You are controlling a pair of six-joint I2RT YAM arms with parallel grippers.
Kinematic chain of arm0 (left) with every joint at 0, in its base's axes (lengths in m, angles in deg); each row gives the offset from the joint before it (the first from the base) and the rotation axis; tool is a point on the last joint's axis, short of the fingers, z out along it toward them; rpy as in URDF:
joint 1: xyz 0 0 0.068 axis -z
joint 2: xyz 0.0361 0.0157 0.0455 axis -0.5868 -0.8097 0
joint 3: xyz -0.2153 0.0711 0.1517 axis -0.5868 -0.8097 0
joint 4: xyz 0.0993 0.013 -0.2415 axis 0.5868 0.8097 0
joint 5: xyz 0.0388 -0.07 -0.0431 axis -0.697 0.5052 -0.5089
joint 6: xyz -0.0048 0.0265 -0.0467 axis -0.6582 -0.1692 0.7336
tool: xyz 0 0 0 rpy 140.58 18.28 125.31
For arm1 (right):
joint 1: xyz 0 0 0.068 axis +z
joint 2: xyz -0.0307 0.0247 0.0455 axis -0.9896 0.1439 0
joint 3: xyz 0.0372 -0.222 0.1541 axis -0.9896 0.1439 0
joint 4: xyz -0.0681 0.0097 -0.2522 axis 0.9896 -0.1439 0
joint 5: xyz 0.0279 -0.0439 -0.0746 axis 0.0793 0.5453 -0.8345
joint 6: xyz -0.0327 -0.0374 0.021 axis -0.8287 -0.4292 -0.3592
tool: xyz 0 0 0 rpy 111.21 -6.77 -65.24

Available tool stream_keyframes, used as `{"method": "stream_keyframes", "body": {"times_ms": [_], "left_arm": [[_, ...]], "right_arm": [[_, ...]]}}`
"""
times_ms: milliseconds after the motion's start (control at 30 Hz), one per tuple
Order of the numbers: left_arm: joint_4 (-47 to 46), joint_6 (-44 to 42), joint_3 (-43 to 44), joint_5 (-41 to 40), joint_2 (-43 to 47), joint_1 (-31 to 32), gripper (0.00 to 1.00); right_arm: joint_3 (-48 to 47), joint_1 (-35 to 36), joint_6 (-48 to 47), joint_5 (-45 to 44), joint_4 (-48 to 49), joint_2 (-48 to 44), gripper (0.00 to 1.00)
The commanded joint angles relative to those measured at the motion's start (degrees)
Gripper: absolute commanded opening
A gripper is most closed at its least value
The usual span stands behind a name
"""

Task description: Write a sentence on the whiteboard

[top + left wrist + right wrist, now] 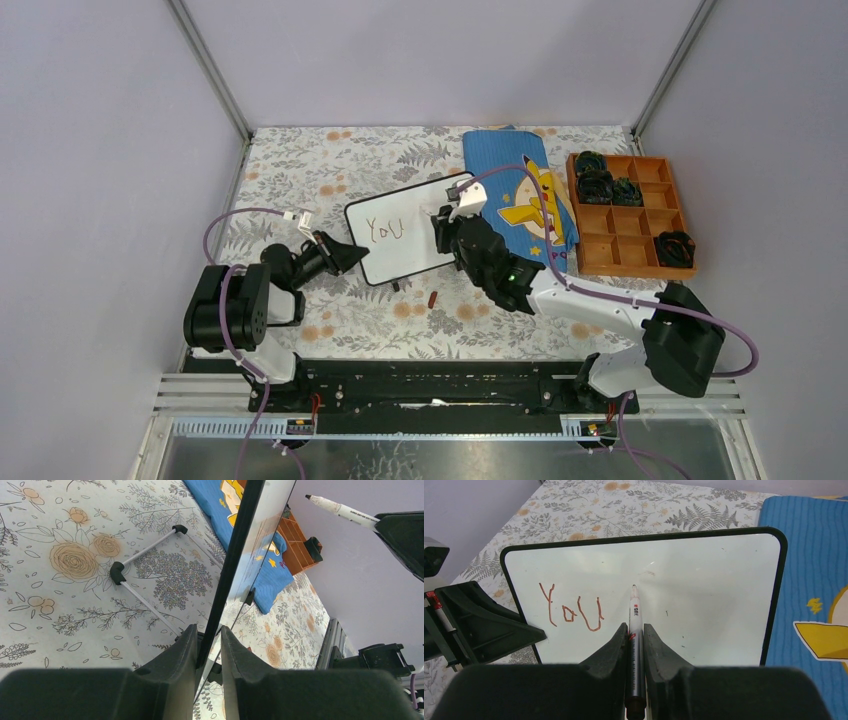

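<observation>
left gripper (352,257): jaws clamp whiteboard (405,250) left edge | right gripper (447,222): jaws grip marker (634,625) | frame right: blue cloth (505,165) partly under right arm, orange tray (630,215)

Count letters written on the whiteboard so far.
3, red-brown, on the left half of the small black-rimmed white whiteboard: Y leftmost, o in the middle, U rightmost, nearest the white marker. None appear hidden.

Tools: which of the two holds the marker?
The right tool, gripping the marker over the whiteboard; the left tool clamps the board's edge instead.
</observation>
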Motion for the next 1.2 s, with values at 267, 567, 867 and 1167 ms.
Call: {"method": "stream_keyframes", "body": {"times_ms": [267, 567, 867, 1167], "left_arm": [[1.6, -2.0, 1.0, -1.4, -0.5, 0.7, 0.27], [2.0, -2.1, 1.1, -1.6, -0.5, 0.8, 0.27], [2.2, -2.2, 1.1, -1.6, -0.4, 0.9, 0.27], [2.6, -2.3, 1.2, -1.7, -0.5, 0.9, 0.27]], "right_arm": [[-4.4, 0.5, -0.2, -1.5, 0.8, 2.0, 0.0], [-6.2, 0.5, -0.1, -3.4, -1.1, 3.6, 0.0], [-7.8, 0.5, -0.1, -3.9, -2.6, 5.4, 0.0], [-9.3, 0.5, -0.2, -3.4, -3.2, 6.8, 0.0]]}}
